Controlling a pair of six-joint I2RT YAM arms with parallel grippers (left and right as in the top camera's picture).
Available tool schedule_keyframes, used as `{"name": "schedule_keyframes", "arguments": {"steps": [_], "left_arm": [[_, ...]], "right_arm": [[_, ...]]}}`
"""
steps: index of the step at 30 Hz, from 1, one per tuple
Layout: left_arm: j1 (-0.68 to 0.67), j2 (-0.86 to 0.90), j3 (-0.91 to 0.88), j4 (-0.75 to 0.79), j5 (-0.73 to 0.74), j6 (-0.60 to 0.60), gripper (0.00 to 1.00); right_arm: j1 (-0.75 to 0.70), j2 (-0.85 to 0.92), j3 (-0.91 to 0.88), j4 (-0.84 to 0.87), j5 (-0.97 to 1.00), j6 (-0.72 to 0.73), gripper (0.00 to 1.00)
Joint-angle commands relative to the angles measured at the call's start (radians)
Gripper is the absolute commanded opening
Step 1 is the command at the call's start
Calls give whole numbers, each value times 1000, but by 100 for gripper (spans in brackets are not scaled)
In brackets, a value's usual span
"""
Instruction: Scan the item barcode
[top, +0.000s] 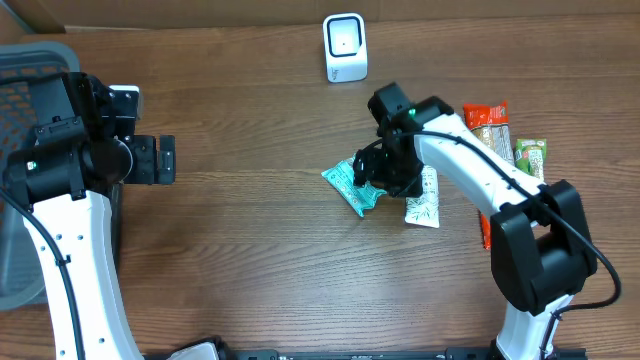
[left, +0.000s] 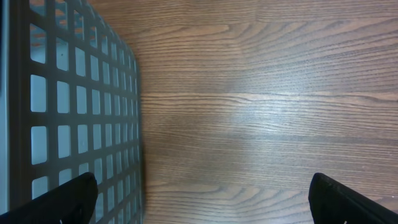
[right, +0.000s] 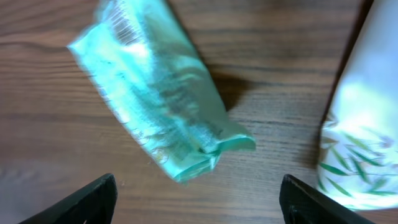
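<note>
Gaping right end effector (right: 196, 190) hovers over teal packet (right: 155, 99).

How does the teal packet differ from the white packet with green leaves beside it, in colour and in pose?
Colour: the teal packet is mostly teal; the white packet is white with green leaves printed on it. Pose: seen from overhead, the teal packet lies diagonally, while the white packet runs nearly top to bottom of the picture. Both lie on the wooden table, close together.

Grey mesh basket (top: 22, 75) at the left edge, wood-grain table (top: 250, 270), white leaf-print packet (top: 422, 210) lying flat, orange packet (top: 486, 113) and green packet (top: 531, 156) near the right edge.
</note>
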Motion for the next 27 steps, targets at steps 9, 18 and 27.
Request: {"name": "schedule_keyframes", "arguments": {"steps": [9,18,27], "left_arm": [[4,-6,6,1,8,15,100],[3,-6,6,1,8,15,100],[4,-6,6,1,8,15,100]], "right_arm": [[-1,25,-132,272,-36,48,71],[15,78,-192,394,-87,42,54],[2,94,-187,420,-116,47,4]]}}
